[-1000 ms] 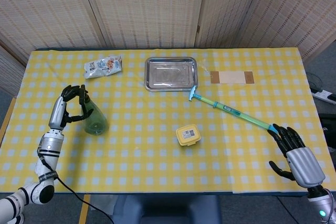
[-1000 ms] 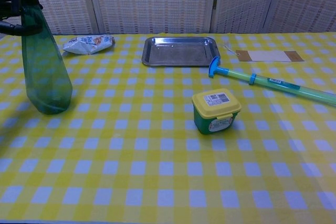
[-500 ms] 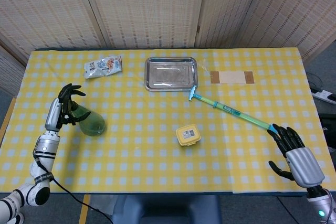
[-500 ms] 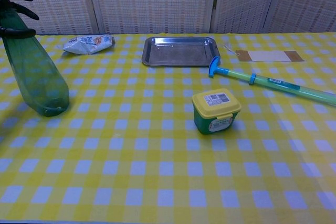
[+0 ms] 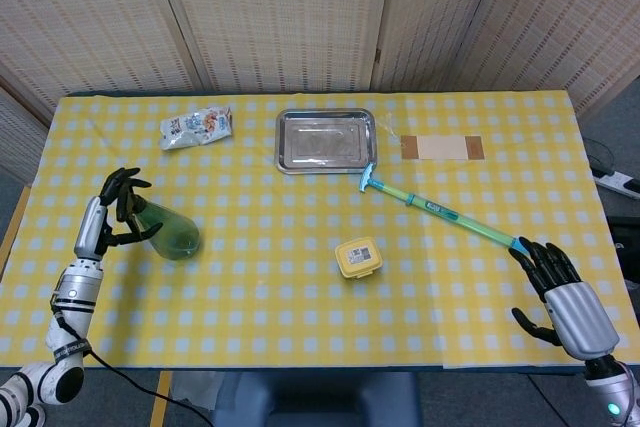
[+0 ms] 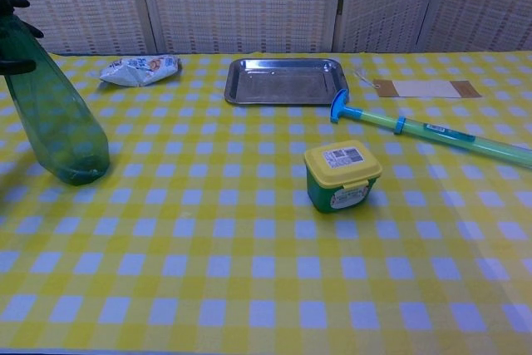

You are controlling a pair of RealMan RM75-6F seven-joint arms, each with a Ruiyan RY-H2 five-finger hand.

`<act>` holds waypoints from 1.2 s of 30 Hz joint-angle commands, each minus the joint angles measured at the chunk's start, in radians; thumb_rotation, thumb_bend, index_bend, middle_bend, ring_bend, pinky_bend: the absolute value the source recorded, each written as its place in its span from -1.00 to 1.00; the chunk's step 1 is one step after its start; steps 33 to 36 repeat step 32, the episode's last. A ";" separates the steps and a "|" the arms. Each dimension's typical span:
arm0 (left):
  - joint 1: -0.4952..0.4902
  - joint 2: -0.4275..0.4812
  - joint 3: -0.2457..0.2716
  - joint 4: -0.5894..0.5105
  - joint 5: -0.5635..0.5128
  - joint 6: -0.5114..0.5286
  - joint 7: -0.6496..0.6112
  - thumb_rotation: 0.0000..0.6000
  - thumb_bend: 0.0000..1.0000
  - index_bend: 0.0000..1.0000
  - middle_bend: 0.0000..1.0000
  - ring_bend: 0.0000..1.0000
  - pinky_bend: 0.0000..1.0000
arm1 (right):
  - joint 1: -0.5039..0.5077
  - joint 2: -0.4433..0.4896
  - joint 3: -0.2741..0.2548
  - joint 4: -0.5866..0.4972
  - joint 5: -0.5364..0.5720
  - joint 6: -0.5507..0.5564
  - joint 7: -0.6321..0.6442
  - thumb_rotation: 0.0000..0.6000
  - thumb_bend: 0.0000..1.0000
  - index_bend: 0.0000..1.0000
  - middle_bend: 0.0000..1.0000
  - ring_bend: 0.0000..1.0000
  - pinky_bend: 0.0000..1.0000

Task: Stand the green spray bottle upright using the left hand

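The label on the yellow-lidded tub (image 6: pixel 342 174) is too small to read

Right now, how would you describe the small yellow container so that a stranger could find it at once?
Start from the shiny metal tray at the far middle of the yellow checked table, then come toward the near edge. The small yellow lidded container stands alone there, just nearer than the long green stick. It is the only boxy yellow tub, with a white label on its lid.

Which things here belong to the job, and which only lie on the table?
Job: green spray bottle, left hand.
Lying about: snack packet, metal tray, long green stick, yellow-lidded tub, brown card.
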 commanded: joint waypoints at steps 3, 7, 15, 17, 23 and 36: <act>0.032 0.017 0.033 0.021 0.035 0.028 -0.030 1.00 -0.66 -0.63 -0.35 -0.95 -1.00 | -0.003 0.003 0.001 -0.001 -0.002 0.009 0.004 1.00 -0.33 -1.00 -1.00 -1.00 -1.00; 0.072 0.066 0.093 0.040 0.110 0.073 -0.038 1.00 -0.66 -0.68 -0.41 -0.98 -1.00 | -0.004 0.005 0.002 -0.001 -0.003 0.014 0.009 1.00 -0.32 -1.00 -1.00 -1.00 -1.00; 0.181 0.170 0.244 0.153 0.289 0.237 0.220 1.00 -0.66 -0.77 -0.79 -1.00 -1.00 | 0.000 0.003 0.002 -0.005 0.010 -0.009 -0.011 1.00 -0.32 -1.00 -1.00 -1.00 -1.00; 0.215 0.194 0.250 0.120 0.273 0.262 0.382 1.00 -0.66 -0.80 -0.84 -1.00 -1.00 | 0.005 0.002 0.000 -0.010 0.013 -0.024 -0.021 1.00 -0.32 -1.00 -1.00 -1.00 -1.00; 0.329 0.165 0.273 0.000 0.296 0.433 0.809 1.00 -0.66 -0.96 -0.96 -1.00 -1.00 | 0.018 -0.023 0.000 0.010 0.003 -0.041 -0.038 1.00 -0.33 -1.00 -1.00 -1.00 -1.00; 0.354 0.187 0.275 -0.115 0.251 0.396 0.905 1.00 -0.66 -1.00 -1.00 -1.00 -1.00 | 0.025 -0.028 -0.003 -0.006 0.007 -0.062 -0.067 1.00 -0.32 -1.00 -1.00 -1.00 -1.00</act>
